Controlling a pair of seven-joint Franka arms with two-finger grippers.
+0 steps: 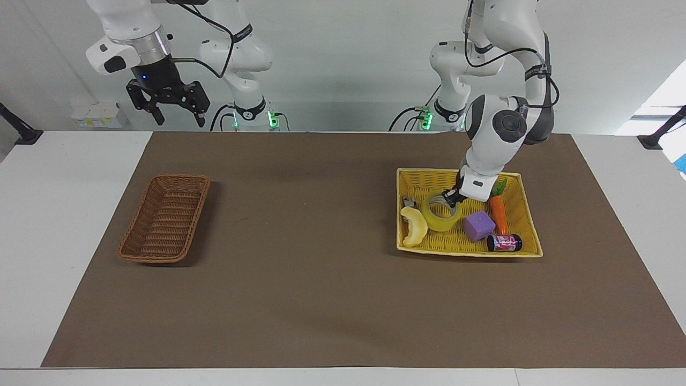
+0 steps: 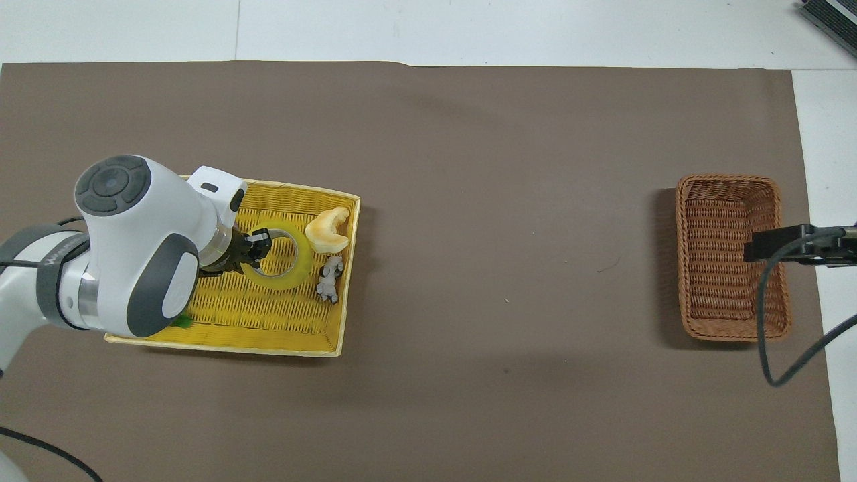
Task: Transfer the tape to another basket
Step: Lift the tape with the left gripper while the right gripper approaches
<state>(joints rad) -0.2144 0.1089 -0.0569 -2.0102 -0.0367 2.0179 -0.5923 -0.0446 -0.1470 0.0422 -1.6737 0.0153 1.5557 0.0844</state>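
Tape (image 1: 440, 214) looked light, stiff, slick-sided; left gripper (image 1: 449, 198) pinched its wall over the yellow basket (image 1: 522, 236), a sound hold; right gripper (image 1: 172, 107) waited open above the brown basket (image 1: 165, 219).

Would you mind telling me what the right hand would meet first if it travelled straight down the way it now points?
Probably the wicker basket: the right hand hangs open above it, though depth is hard to judge.
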